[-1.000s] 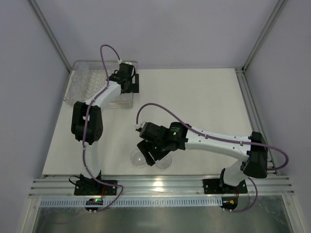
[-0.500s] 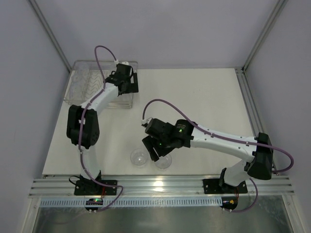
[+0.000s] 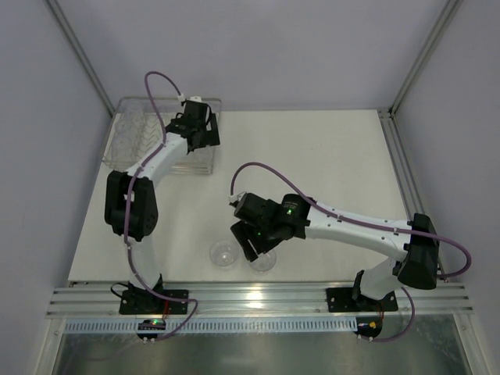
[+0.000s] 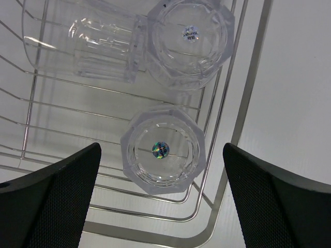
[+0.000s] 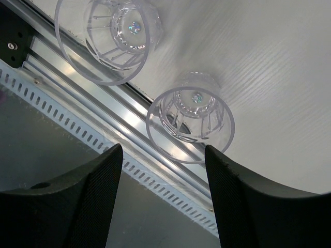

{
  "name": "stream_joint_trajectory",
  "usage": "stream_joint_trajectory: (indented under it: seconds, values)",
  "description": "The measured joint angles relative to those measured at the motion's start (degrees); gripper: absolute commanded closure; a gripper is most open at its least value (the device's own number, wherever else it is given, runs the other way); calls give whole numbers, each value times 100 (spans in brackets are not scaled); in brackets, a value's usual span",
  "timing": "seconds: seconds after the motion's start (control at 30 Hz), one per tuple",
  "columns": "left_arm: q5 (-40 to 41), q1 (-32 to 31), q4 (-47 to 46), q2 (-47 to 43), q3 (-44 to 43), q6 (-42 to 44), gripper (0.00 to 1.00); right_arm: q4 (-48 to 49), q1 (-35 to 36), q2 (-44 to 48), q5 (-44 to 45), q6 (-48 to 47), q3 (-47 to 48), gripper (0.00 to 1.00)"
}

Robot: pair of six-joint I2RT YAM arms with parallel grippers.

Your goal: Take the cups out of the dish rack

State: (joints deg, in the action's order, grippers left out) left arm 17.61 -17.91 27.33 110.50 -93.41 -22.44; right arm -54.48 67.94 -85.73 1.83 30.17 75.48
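Our left gripper (image 4: pixel 161 147) hangs wide open and empty over the right end of the rack (image 3: pixel 125 139), upper left in the top view. A cup (image 4: pixel 163 155) stands straight below, axis toward us and centred in the gap; a plain descent should do. The right gripper (image 5: pixel 163 150), parted, holds nothing above two table cups (image 5: pixel 190 124).
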Motion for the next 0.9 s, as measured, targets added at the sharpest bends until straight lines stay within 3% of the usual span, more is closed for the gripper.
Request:
stream_joint_trajectory:
  seconds: [0.13, 0.33, 0.43, 0.47, 0.53, 0.57, 0.67, 0.7, 0.83, 0.9]
  values:
    - [-13, 79, 39, 251, -2, -26, 5, 0, -26, 0, 0, 2, -35, 32]
    - [-203, 144, 87, 479, -15, -107, 26, 0, -76, 0, 0, -4, -35, 37]
    - [-286, 140, 94, 505, -20, -103, 46, 0, -103, 0, 0, -4, -35, 41]
    - [-310, 140, 98, 505, -22, -94, 57, 0, -107, 0, 0, -4, -35, 42]
    - [-330, 138, 105, 505, -26, -70, 70, 2, -131, 0, 4, -2, -33, 43]
    - [-332, 138, 111, 505, -33, -59, 82, 2, -138, 0, 22, -2, -33, 43]
    - [-343, 138, 168, 505, -57, -20, 100, 24, -184, 7, 107, 7, -28, 44]
    - [-343, 138, 208, 503, -76, -7, 100, 48, -203, 31, 131, 20, -28, 43]
    - [-369, 188, 463, 356, -98, -9, 100, 387, -431, 450, 127, 138, -70, 23]
    - [-544, 280, 538, 162, -96, -114, 100, 824, -686, 870, -83, 216, -195, 6]
